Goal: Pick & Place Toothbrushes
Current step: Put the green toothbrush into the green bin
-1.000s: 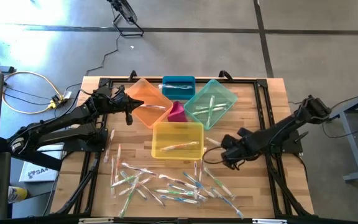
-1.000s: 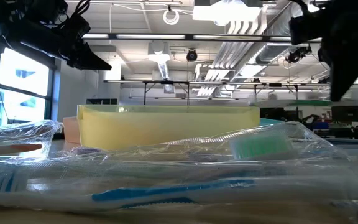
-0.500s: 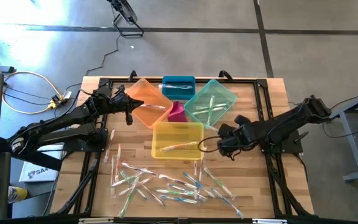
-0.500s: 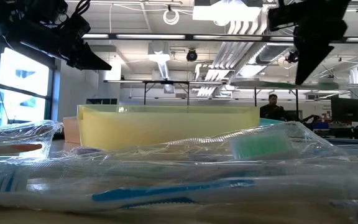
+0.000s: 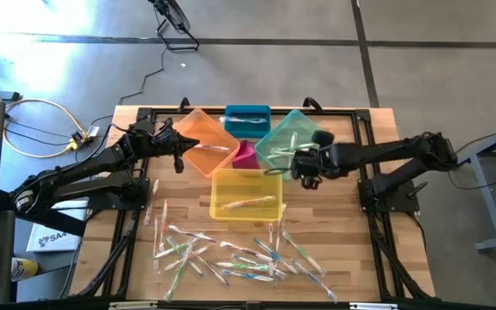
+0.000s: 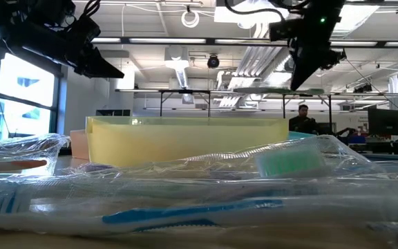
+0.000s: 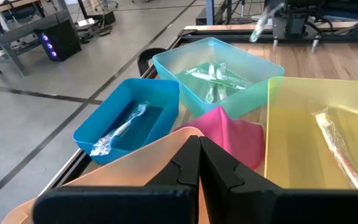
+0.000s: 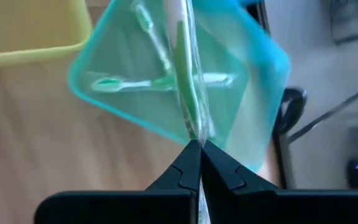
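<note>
You're working over a slatted wooden table (image 5: 364,138) framed in black rails, standing on a grey concrete floor; the low view looks past it into a hall with ceiling lights, ducts and a person far off at the right.

At the left of the high view, your left gripper (image 5: 179,161) hangs over the edge of the orange bin (image 5: 198,142) with its fingers pressed together and nothing between them. In its wrist view the fingers (image 7: 219,168) meet in a closed wedge above that orange rim.

Toward the centre, the blue bin (image 5: 247,118) sits at the top with one wrapped brush in it, the small pink bin (image 5: 245,155) below it, and the yellow bin (image 5: 245,192) below that, holding one brush lying nearly left to right.

Along the bottom of the high view, the loose toothbrushes (image 5: 231,254) are scattered on the wood, their long axes pointing every which way.

Right of centre, your right gripper (image 5: 306,164) is at the lower edge of the teal bin (image 5: 292,142). It is clamped on a green toothbrush (image 8: 185,74) in its clear wrapper; in the wrist view the brush runs straight away from the fingertips, over the teal bin, where other green brushes lie crossed.
</note>
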Tool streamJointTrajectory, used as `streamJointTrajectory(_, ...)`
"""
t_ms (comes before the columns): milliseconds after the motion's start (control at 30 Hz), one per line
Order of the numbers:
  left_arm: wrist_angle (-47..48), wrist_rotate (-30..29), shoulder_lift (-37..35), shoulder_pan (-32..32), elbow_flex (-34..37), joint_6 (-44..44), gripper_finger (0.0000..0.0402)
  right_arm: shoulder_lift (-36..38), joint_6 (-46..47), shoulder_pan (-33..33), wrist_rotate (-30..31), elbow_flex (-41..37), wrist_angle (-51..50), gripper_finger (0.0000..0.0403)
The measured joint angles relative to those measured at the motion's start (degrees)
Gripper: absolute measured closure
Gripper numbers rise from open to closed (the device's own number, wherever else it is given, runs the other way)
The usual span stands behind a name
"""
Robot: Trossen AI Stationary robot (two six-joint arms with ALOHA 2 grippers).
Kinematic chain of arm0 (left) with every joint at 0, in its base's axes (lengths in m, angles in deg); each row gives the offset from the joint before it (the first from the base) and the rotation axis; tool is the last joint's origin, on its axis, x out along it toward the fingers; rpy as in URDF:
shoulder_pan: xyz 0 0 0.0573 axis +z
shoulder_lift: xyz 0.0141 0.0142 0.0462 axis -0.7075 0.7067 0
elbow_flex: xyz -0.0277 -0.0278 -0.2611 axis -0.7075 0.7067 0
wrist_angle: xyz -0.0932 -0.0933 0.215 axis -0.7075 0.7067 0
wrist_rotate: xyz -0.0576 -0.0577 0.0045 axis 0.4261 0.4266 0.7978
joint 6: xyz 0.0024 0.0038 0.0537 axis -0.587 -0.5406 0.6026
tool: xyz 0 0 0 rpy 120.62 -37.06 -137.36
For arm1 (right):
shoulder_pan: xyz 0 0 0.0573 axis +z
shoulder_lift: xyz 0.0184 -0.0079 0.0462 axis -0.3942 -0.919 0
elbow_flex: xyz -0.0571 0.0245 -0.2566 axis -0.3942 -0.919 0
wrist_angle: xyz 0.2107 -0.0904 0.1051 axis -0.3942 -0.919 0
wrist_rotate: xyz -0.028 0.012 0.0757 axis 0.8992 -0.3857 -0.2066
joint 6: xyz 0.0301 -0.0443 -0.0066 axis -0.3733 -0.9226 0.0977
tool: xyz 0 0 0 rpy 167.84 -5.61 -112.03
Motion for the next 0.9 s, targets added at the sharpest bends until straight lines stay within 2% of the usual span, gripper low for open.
streamJointTrajectory(167, -0.01, 0.00, 0.00, -0.02, 0.00, 0.00, 0.0402, 0.00, -14.12, -6.62, -0.63, 0.00, 6.29, 0.0400)
streamJointTrajectory(267, 0.01, 0.00, 0.00, 0.00, 0.00, 0.00, 0.0402, -0.21, -19.14, -10.33, -2.03, 0.00, 9.44, 0.0400)
streamJointTrajectory(533, -0.01, 0.00, -0.01, 0.00, 0.00, 0.00, 0.0402, -3.76, -25.96, -17.87, -7.11, 0.02, 11.74, 0.0400)
streamJointTrajectory(900, 0.01, 0.02, 0.00, -0.02, 0.00, 0.00, 0.0402, -13.18, -32.55, -21.93, -10.38, 0.02, 14.14, 0.0400)
